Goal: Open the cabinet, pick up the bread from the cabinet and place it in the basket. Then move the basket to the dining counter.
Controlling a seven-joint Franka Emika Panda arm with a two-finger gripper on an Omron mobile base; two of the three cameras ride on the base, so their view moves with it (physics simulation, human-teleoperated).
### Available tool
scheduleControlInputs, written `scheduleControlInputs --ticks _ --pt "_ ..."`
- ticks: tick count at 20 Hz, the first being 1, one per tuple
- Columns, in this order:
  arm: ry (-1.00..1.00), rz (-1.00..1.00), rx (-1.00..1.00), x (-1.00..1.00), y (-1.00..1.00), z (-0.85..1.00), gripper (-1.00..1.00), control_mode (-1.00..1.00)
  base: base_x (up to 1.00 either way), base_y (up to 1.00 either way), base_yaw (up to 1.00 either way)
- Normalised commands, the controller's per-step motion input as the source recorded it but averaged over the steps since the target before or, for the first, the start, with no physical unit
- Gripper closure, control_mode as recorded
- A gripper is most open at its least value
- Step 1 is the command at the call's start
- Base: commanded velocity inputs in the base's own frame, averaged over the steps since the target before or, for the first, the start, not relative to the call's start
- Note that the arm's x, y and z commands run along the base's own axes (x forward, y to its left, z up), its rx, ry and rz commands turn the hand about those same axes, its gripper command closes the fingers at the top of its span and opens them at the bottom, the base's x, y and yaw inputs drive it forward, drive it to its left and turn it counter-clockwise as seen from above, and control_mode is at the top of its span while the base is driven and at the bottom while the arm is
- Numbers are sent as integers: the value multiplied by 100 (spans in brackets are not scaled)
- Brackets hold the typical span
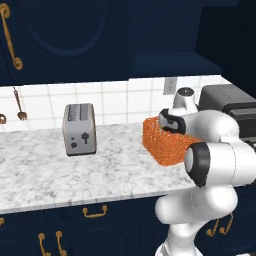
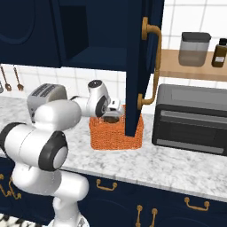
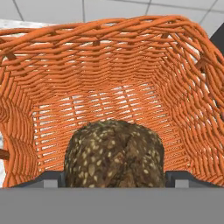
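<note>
While the cabinet [image 2: 135,66] door stands swung open above, the end effector [image 3: 114,177] hangs over the orange basket [image 2: 116,133] on the table [image 1: 45,170], its fingers spread wide around the bread [image 3: 114,158]. Left of the basket stands a grey toaster [image 1: 79,129].

The bread [image 3: 114,154] is cut off low down in the hand view, so its underside and whether it rests on the floor of the basket [image 3: 109,65] cannot be told. The fingertips [image 3: 51,178] show as mere dark slivers beside the bread, contact unclear. In the left base view the arm covers the basket's [image 1: 162,142] right half. In the right base view the open cabinet [image 2: 135,66] door hides the basket's [image 2: 108,135] right part, and the gripper [image 2: 111,116] is too small to read above the basket.
</note>
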Motion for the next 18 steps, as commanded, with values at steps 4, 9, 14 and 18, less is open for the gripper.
scheduleControlInputs --ticks 4,9,14,18 --pt "5 0 10 38 -12 -53 100 -100 0 0 0" --pt "2 0 6 34 -10 -47 100 -100 0 0 0" --pt "1 0 2 33 -1 -36 100 -100 0 0 0" --pt "0 0 0 22 0 -30 100 -100 0 0 0"
